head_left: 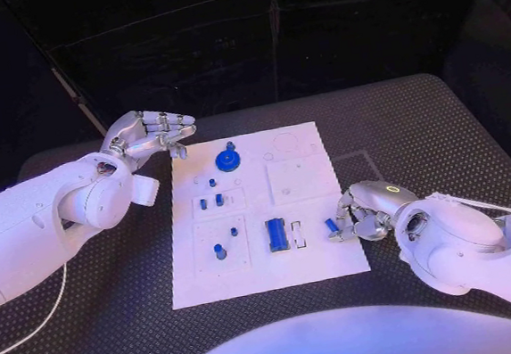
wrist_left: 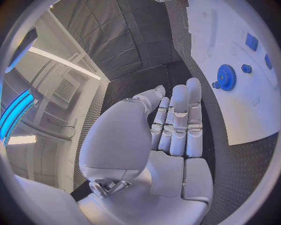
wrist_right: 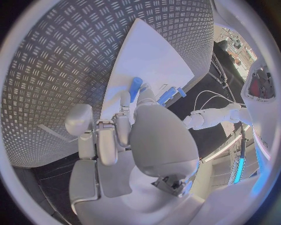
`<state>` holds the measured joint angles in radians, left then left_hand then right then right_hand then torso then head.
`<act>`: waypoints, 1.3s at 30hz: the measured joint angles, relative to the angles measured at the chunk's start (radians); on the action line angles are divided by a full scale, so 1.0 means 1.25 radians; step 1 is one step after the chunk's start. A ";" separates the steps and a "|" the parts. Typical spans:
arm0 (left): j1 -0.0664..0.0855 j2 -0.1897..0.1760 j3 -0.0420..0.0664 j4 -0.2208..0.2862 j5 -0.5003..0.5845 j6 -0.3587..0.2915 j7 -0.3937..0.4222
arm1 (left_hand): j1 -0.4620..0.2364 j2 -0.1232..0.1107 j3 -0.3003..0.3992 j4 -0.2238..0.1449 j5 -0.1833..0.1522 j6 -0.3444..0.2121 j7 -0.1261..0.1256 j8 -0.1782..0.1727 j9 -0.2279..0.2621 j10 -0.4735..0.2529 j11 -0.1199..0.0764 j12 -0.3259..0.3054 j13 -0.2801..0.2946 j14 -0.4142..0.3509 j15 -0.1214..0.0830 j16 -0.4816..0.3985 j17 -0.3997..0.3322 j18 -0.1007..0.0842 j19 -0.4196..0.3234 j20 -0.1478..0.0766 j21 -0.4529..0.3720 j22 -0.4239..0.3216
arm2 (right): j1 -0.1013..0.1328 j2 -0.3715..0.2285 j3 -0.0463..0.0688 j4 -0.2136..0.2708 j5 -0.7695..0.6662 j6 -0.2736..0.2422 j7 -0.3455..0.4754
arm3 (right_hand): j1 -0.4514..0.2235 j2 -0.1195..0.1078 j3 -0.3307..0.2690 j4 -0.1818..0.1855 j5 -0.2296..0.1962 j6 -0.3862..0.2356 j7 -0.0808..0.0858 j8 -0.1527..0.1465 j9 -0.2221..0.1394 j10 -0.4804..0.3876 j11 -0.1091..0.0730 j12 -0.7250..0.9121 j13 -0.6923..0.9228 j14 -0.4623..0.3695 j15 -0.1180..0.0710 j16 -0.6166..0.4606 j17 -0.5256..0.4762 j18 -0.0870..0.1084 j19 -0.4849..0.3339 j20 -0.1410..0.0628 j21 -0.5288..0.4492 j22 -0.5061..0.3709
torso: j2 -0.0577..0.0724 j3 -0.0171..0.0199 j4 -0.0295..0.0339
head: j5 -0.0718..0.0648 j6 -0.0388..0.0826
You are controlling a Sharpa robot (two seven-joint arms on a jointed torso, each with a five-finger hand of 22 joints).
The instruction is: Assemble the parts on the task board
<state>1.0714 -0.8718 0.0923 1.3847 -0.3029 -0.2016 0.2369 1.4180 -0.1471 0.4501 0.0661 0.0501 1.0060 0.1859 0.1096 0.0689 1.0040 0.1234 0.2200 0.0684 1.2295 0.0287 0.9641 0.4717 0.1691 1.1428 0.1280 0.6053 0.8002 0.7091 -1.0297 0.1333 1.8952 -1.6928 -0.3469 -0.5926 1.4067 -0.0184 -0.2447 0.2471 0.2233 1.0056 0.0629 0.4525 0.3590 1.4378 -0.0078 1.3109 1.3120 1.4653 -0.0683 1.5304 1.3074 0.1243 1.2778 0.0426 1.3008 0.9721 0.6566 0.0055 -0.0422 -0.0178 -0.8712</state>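
Inspection of the head view found the task board [head_left: 314, 258] lying flat at the centre of the black table [head_left: 442, 122], its long axis running from 12 to 6 o'clock.

The left hand [head_left: 149, 137] hovered just off the board's corner at about 10 o'clock. Its fingers were extended and lay side by side with nothing in them, as the left wrist view [wrist_left: 175, 136] confirmed.

The right hand [head_left: 361, 213] sat at the board's edge at about 4 o'clock. Its fingertips were closed on a small blue peg [head_left: 330, 225], which was well above the board surface; the peg [wrist_right: 136, 88] was seen in the right wrist view projecting beyond the fingers, long axis pointing away from the palm towards the board.

A blue gear [head_left: 227, 158] lay flat on the board's upper part at about 11 o'clock, also seen from the left wrist [wrist_left: 226, 77], with a small blue piece beside it. A long blue bar [head_left: 273, 236] lay in a recess at the board's lower middle, long axis 12 to 6 o'clock, well apart from the gear. Several small blue parts [head_left: 212, 203] stood or lay along the board's left column; their orientation could not be determined.
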 measured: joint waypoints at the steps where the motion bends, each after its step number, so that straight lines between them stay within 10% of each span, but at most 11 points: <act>1: 0.000 0.000 0.000 0.000 0.000 0.000 0.000 | 0.000 0.000 0.000 0.000 0.000 0.000 0.000 0.000 0.000 0.000 0.000 0.000 0.000 0.000 0.000 0.000 0.000 0.000 0.000 0.000 0.000 0.000 | -0.002 0.002 0.001 0.000 -0.002 0.000 0.000 | 0.015 0.003 0.007 -0.007 0.009 0.001 -0.001 0.002 0.000 -0.001 -0.002 0.000 0.014 0.001 -0.001 0.000 0.000 0.000 0.000 0.000 -0.003 0.000 | 0.000 -0.0001 0.0000 | 0.000 0.000; 8: 0.000 -0.001 0.000 0.000 0.000 0.000 0.000 | 0.000 0.000 0.000 0.000 0.000 0.000 0.000 0.000 0.000 0.000 0.000 0.000 0.000 0.000 0.000 0.000 0.000 0.000 0.000 0.000 0.000 0.000 | -0.007 0.012 0.003 0.000 -0.028 0.000 0.001 | 0.057 -0.013 0.087 -0.064 -0.030 0.001 0.000 -0.016 0.000 -0.001 -0.007 -0.009 0.056 0.000 -0.009 0.000 0.000 0.000 0.000 -0.006 -0.003 0.001 | 0.000 -0.0002 0.0000 | 0.000 0.000; 13: -0.001 -0.001 0.000 0.000 0.000 0.001 -0.001 | 0.000 0.000 0.000 0.000 0.000 0.000 0.000 0.000 0.000 0.000 0.000 0.000 0.000 0.000 0.000 0.000 0.000 0.000 0.000 0.000 0.000 0.000 | -0.009 0.019 0.003 -0.001 -0.043 -0.001 0.003 | 0.064 -0.020 0.128 -0.067 0.006 0.003 -0.002 -0.031 -0.006 -0.001 -0.007 -0.011 0.056 0.000 -0.009 0.000 0.000 0.000 0.000 -0.006 -0.003 0.002 | 0.000 -0.0003 0.0000 | 0.001 0.000; 26: -0.002 -0.002 0.000 0.000 0.000 0.001 -0.001 | 0.000 0.000 0.000 0.000 0.000 0.000 0.000 0.000 0.000 0.000 0.000 0.000 0.000 0.000 0.000 0.000 0.000 0.000 0.000 0.000 0.000 0.000 | -0.011 0.012 0.002 0.015 -0.030 -0.006 0.006 | 0.066 -0.022 0.250 -0.007 0.119 -0.003 0.003 -0.064 -0.002 -0.001 -0.007 -0.022 0.050 0.000 -0.009 0.000 0.000 0.000 0.000 -0.006 -0.003 0.008 | 0.000 -0.0004 0.0005 | 0.002 0.001; 39: -0.002 0.001 0.000 -0.001 0.000 0.002 -0.002 | 0.000 0.000 0.000 0.000 0.000 0.000 0.000 0.000 0.000 0.000 0.000 0.000 0.000 0.000 0.000 0.000 -0.001 0.000 0.000 0.000 0.000 0.000 | -0.016 0.021 -0.003 0.044 0.060 -0.032 0.010 | 0.030 -0.019 0.305 0.031 0.107 -0.005 0.009 -0.077 -0.003 0.002 -0.004 -0.009 0.029 0.000 -0.009 0.000 0.001 0.000 0.003 -0.003 -0.003 0.016 | 0.001 -0.0008 0.0018 | 0.006 0.001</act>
<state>1.0692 -0.8707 0.0923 1.3840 -0.3029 -0.1991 0.2344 1.4180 -0.1471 0.4501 0.0661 0.0501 1.0061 0.1859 0.1096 0.0689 1.0040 0.1234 0.2199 0.0683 1.2295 0.0287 0.9641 0.4710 0.1691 1.1427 0.1280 0.6052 0.8005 0.6888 -1.0039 0.1294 1.9505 -1.6182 -0.3875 -0.5805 1.4439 -0.0419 0.1366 0.2854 0.3568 0.9996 0.0746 0.3560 0.3554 1.4400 -0.0123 1.3001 1.3481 1.4647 -0.0791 1.5304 1.3080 0.1243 1.2813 0.0392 1.2970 0.9924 0.6573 0.0045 -0.0399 -0.0107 -0.8696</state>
